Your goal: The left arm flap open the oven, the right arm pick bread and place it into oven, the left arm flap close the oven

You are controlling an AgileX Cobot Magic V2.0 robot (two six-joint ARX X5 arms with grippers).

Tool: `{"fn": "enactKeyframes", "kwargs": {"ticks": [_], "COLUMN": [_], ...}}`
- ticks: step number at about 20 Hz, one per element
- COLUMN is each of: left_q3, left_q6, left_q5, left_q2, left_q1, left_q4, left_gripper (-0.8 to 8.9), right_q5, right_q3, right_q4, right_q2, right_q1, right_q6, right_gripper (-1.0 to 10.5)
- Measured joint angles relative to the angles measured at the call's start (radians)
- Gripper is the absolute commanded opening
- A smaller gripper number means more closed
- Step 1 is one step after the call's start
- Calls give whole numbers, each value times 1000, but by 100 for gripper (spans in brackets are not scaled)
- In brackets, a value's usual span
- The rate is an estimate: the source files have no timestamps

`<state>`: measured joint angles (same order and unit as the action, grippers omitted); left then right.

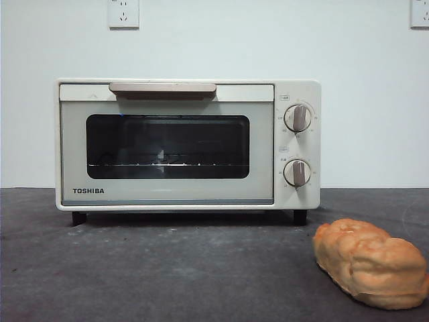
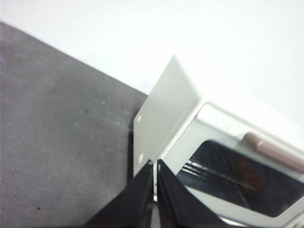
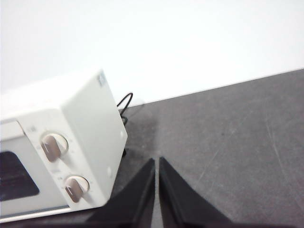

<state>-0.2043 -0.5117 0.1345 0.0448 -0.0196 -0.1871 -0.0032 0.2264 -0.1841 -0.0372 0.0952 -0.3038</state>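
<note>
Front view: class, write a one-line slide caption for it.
Closed cream toaster oven on a dark table, bread loaf lying in front of its right side.

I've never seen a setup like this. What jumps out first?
A cream toaster oven stands in the middle of the dark table, its door shut. A golden bread loaf lies in front of it, off to its knob side. Neither gripper touches anything.

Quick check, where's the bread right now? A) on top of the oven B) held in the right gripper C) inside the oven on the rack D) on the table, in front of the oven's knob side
D: the bread lies on the table in front of the shut oven, off its knob side; neither gripper holds anything.
</note>
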Motion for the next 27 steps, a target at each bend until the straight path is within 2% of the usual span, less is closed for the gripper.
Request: {"fn": "enactKeyframes", "kwargs": {"ticks": [3,7,12,16,19,22,27], "left_q3": [-82,-192,-322,-412,-467,-511,-522], "left_q6": [2,47,144,242,302,359,416], "left_q5": [11,81,189,296,369,415,422], "left_q2": [54,150,280,393,459,502,511], "left_q1": [0,0,0,0,3,10,24], "left_q4": [-77,-170,-285,-388,-464,-550,-604], "left_gripper": [17,17,17,17,17,17,17], "right_q5": [-1,-38,-167,-294,-345,-375,-383], "right_q3": [75,194,330,439,495,529,533], "right_q4": [-60,-156,-301,-460,-563,-658,-726], "right_q2": [-56,-155,-298,-430,-506,-566,-591], "right_q1": [0,0,0,0,0,0,0], "right_q6": [0,9,58,130,174,217,262], "right_gripper": [9,9,9,10,10,10,9]}}
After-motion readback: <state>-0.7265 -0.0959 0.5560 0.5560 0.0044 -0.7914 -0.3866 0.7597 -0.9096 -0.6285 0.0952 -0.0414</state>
